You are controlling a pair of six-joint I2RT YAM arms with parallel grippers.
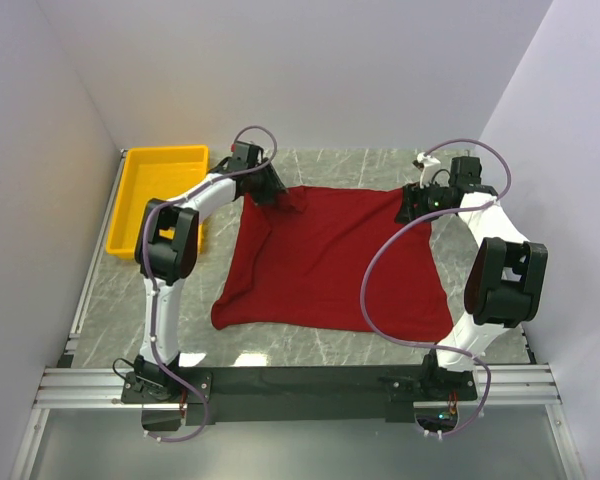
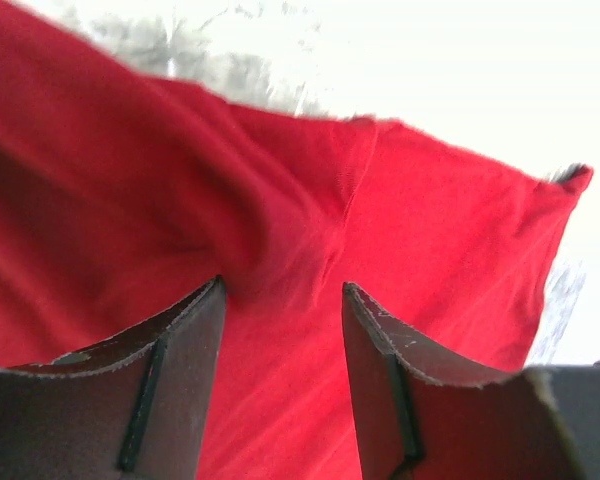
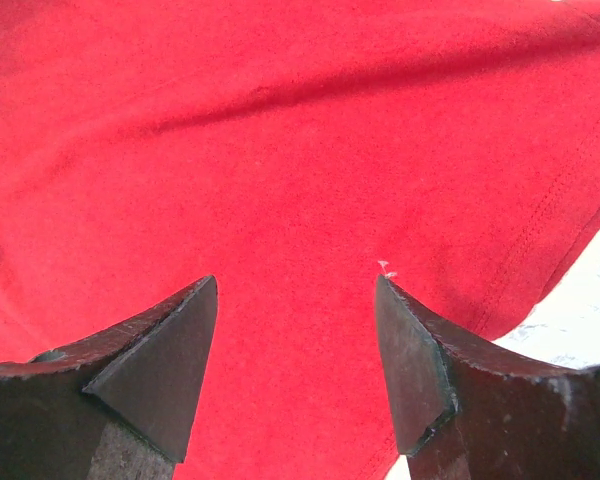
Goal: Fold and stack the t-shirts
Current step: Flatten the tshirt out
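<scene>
Cloth first: the t-shirt (image 1: 330, 260) is soft dark red knit, matte, with no print showing. It lies spread flat in one broad, roughly four-sided sheet. The sheet is narrower along its far edge and wider along its near edge, and the near left corner is rounded and sagging. Shallow creases run across it, a stitched hem follows one edge, and the far left corner is rucked into a small fold. Its long axis runs side to side across the grey veined table (image 1: 350, 165), and I cannot tell which end is the neck.

The shirt sits just right of the yellow tray (image 1: 155, 185), close by but not touching it. The tray is a shallow rectangle of smooth hard plastic with a raised rim.

Nearest the tray, the left gripper (image 2: 283, 283) hangs over that rucked far corner. Its dark wedge-shaped fingers (image 2: 170, 370) have chipped, pale-worn edges. They are spread apart with nothing between them, only red cloth beneath. Well to the tray's right, at the shirt's far right corner, the right gripper (image 3: 296, 278) is spread wide over the flat cloth beside the hem. It pinches nothing.
</scene>
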